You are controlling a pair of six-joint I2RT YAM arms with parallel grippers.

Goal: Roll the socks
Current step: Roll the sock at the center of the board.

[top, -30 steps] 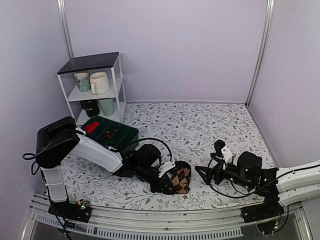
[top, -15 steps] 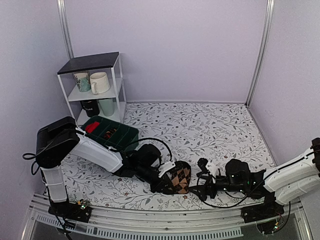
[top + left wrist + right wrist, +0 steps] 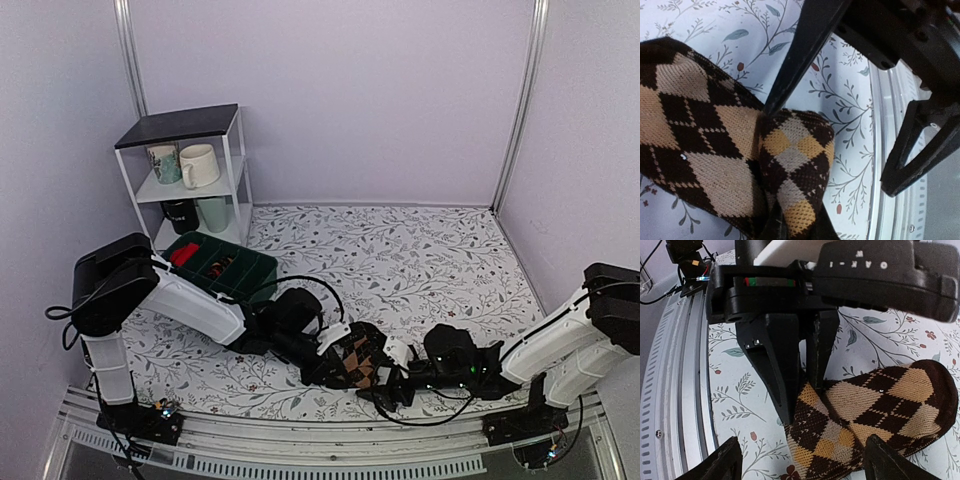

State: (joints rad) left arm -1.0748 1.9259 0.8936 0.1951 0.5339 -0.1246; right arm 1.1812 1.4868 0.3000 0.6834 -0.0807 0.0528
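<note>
Floral table (image 3: 430, 260): we work at its near edge.
Socks (image 3: 358, 358): argyle, partly rolled, lying by that edge.
Left gripper (image 3: 332, 352): pinching the sock's fold.
Right gripper (image 3: 388, 374): fingers wide, at the roll.
Next: we judge closing, then tucking.

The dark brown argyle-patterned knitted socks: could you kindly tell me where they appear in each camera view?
Top external: the dark brown argyle-patterned knitted socks sit at bottom centre.
Left wrist: the socks fill the left side and lower centre.
Right wrist: the socks lie at lower right.
Shared landmark: the white floral-print tablecloth beneath them, seen in all three views.
</note>
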